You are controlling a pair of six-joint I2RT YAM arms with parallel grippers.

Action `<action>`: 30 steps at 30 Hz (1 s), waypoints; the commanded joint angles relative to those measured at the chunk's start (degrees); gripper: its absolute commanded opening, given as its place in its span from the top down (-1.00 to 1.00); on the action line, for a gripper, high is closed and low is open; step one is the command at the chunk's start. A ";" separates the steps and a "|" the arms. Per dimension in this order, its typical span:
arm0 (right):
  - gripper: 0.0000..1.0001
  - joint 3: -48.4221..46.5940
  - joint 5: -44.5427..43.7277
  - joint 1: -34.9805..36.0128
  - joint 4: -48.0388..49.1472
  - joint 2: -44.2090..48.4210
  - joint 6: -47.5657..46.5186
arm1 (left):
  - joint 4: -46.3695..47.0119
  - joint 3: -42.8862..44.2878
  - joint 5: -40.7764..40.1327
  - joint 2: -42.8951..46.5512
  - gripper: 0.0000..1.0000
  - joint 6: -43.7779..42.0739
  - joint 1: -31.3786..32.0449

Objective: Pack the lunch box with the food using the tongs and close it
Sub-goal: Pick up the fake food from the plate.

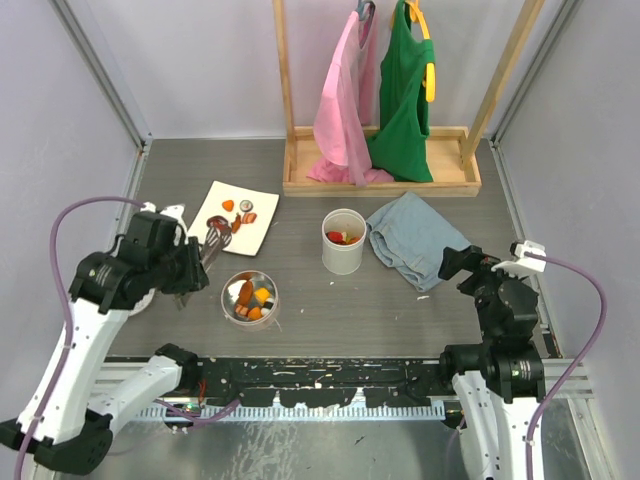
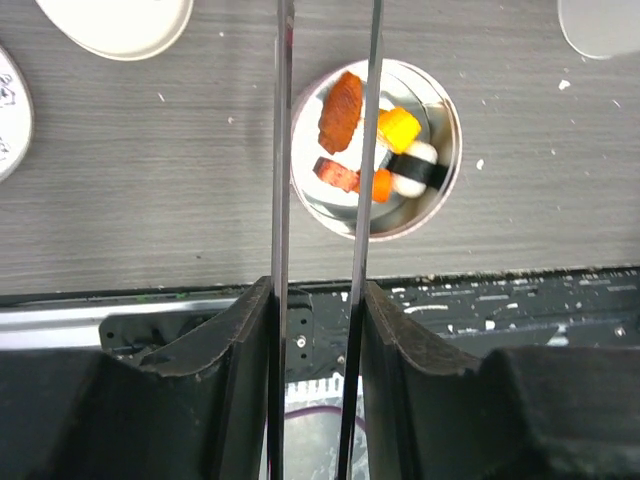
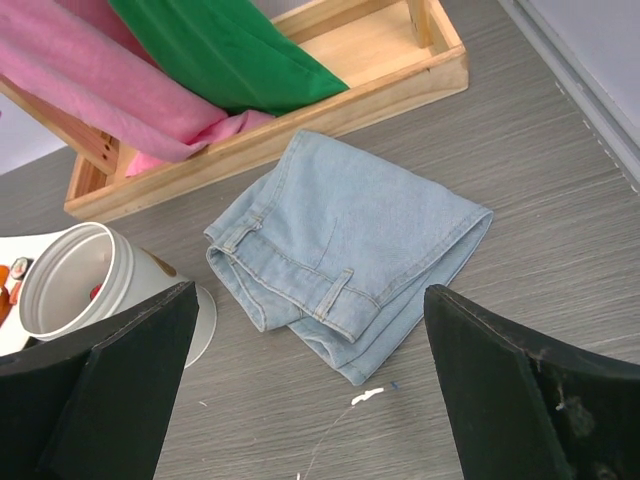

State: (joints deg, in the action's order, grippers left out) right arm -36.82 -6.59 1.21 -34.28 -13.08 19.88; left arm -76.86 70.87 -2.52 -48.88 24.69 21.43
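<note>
Counter (image 1: 300, 335): grey wood-grain top. We list the following on it.

1. Left claw (image 2: 318, 295): pinching the tongs (image 2: 283, 150) near their joined end, one finger pressed to the outside of each arm. The two thin metal arms run parallel and apart, out past the top of the wrist view. We cannot tell whether the tips carry anything.
2. Lunch box (image 2: 433, 205): round metal tin, lid off, near the counter's front edge. From the wrist camera it shows partly between the two arms of the tongs. We count in it an orange-brown piece (image 2: 342, 110), a yellow one, a red one and a white one with a black band.
3. Plate (image 1: 262, 215): white, square, behind the lunch box. More food lies on it, including an orange piece (image 1: 229, 205).
4. Cup (image 1: 343, 258): white, upright, right of the plate, with small red and yellow bits inside.
5. Jeans (image 3: 350, 250): light blue, folded, just right of the cup.
6. Wooden rack (image 1: 380, 185): at the back, with a pink garment (image 1: 345, 100) and a green garment (image 1: 400, 100) hanging from it.
7. Right claw (image 3: 310, 295): spread wide, holding nothing, above the counter near the jeans.
</note>
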 commanded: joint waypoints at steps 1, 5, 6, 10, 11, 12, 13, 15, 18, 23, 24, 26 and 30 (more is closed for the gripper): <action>-1.00 -0.12 -2.27 0.37 3.08 2.64 -0.08 | 8.03 1.66 -6.51 -4.88 0.23 -0.43 0.18; -1.00 -0.11 -1.77 0.50 2.65 3.32 0.35 | 11.35 3.36 -9.60 -11.13 0.21 -1.30 0.11; -1.00 -0.15 -1.73 0.58 2.74 3.37 0.25 | 13.07 3.13 -9.56 -12.34 0.20 -1.38 -0.04; -1.00 -0.10 -1.68 0.79 2.72 3.04 0.34 | 17.02 3.00 -6.95 -17.36 0.17 -1.12 -2.02; -1.00 -0.10 -1.74 0.81 2.66 3.13 0.34 | 17.96 2.64 -6.77 -18.11 0.17 -1.05 -2.33; -1.00 -0.04 -1.90 0.81 2.71 3.26 0.34 | 19.27 1.88 -6.53 -18.56 0.16 -0.97 -2.88; -1.00 0.03 -2.04 0.85 2.79 3.38 0.29 | 20.38 1.42 -5.34 -19.02 0.16 -0.84 -3.60; -1.00 0.06 -2.37 0.90 2.79 3.69 0.34 | 21.27 0.90 -2.77 -20.00 0.16 -0.70 -5.66; -1.00 0.12 -2.86 0.90 2.80 3.96 0.48 | 21.92 0.29 -2.33 -20.24 0.17 -0.53 -6.86; -1.00 0.32 -2.90 1.06 2.60 5.00 0.76 | 23.44 -2.15 -0.39 -20.08 0.15 -0.74 -9.09; -1.00 0.42 -2.90 1.12 2.59 5.34 0.85 | 23.09 -2.55 0.46 -20.38 0.16 -0.84 -9.34; -1.00 0.52 -2.99 1.10 2.72 5.76 0.69 | 22.85 -3.76 0.08 -20.55 0.17 -1.00 -9.48; -1.00 0.61 -2.86 1.72 2.94 5.34 0.43 | 24.97 -6.99 0.05 -19.51 0.17 -0.38 -10.24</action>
State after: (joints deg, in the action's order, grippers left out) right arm -36.16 -8.69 2.22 -34.28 -7.75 20.25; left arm -56.01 65.91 -3.57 -69.73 24.40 12.12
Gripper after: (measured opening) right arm 0.998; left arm 0.422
